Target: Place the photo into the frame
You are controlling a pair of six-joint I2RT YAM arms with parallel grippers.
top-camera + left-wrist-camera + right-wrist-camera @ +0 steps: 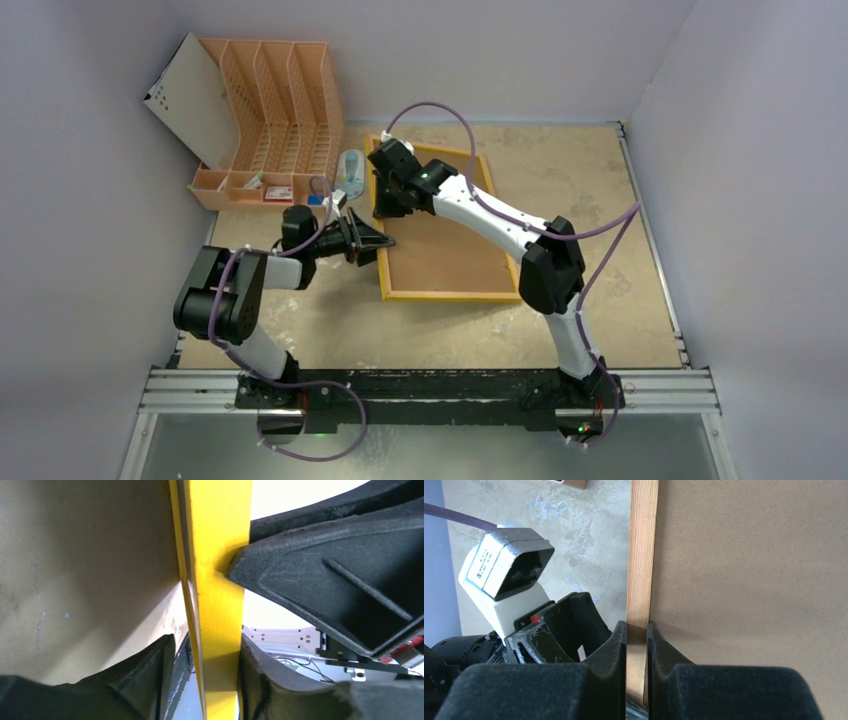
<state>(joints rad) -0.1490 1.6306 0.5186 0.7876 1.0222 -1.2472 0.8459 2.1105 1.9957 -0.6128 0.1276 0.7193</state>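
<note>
The frame [450,295] is back up, its left edge raised off the table, yellow rim around the brown backing board [450,245]. My right gripper [392,205] is on its left edge; in the right wrist view the right gripper [636,627] is shut on the wood-coloured back edge [641,555], next to the backing board [749,580]. My left gripper [375,243] meets the same edge lower down. In the left wrist view the left gripper [206,645] straddles the yellow rim [220,580]: one finger touches it, the other stands apart. The photo is hidden.
An orange slotted file rack [275,100] stands at the back left, with a white panel [190,100] leaning on it and a low tray of small items [245,185] in front. A clear packet [352,170] lies beside the frame's top left corner. Walls enclose the table.
</note>
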